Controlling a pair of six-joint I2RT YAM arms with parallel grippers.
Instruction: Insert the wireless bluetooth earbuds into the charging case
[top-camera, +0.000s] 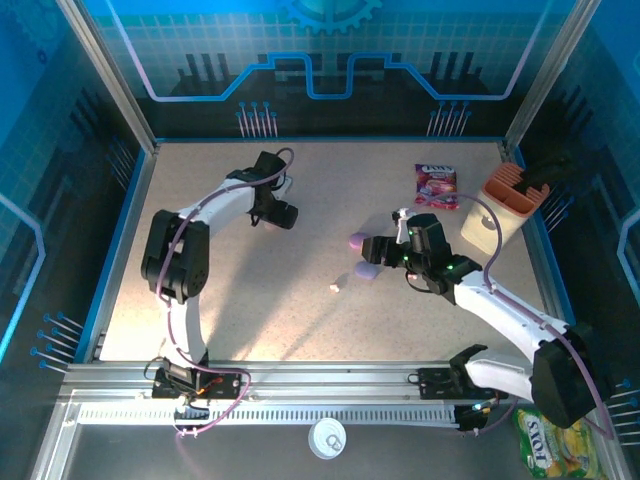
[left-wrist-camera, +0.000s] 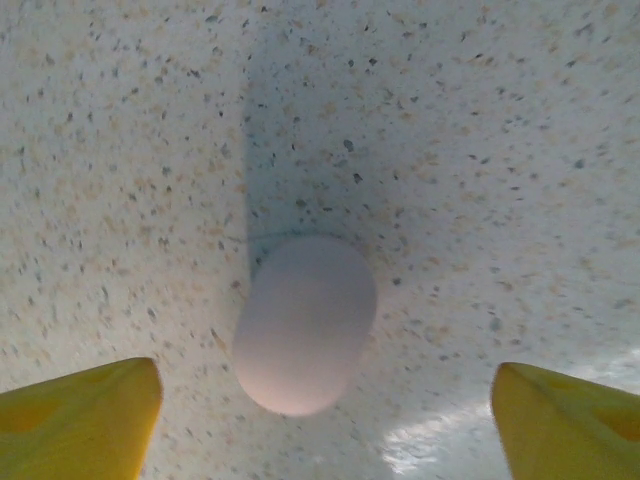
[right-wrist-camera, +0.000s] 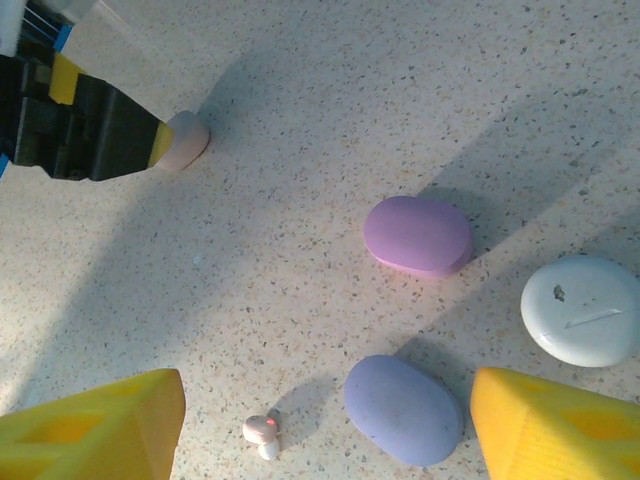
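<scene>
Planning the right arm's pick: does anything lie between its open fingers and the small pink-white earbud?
Partly. The earbud lies on bare tabletop under the right gripper, but the lavender case sits beside it, apart, inside the same finger gap.

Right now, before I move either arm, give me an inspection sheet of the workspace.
Surface: speckled beige tabletop, arm shadows across it.
Job's things: two tiny pink-and-white earbuds lying loose; pinkish-purple oval case, lavender oval case, white round case, pale pink oval case, all looking shut.
Clutter: purple snack packet and beige tub with orange top, far right.
Grippers: left gripper open, pale pink case between its fingers, untouched; right gripper open, above one earbud and lavender case.
Cables: purple cables running along both arms, clear of the cases.
Surroundings: blue-lit enclosure walls; aluminium rail at near edge; white round object and yellow-green packet beyond it.
</scene>
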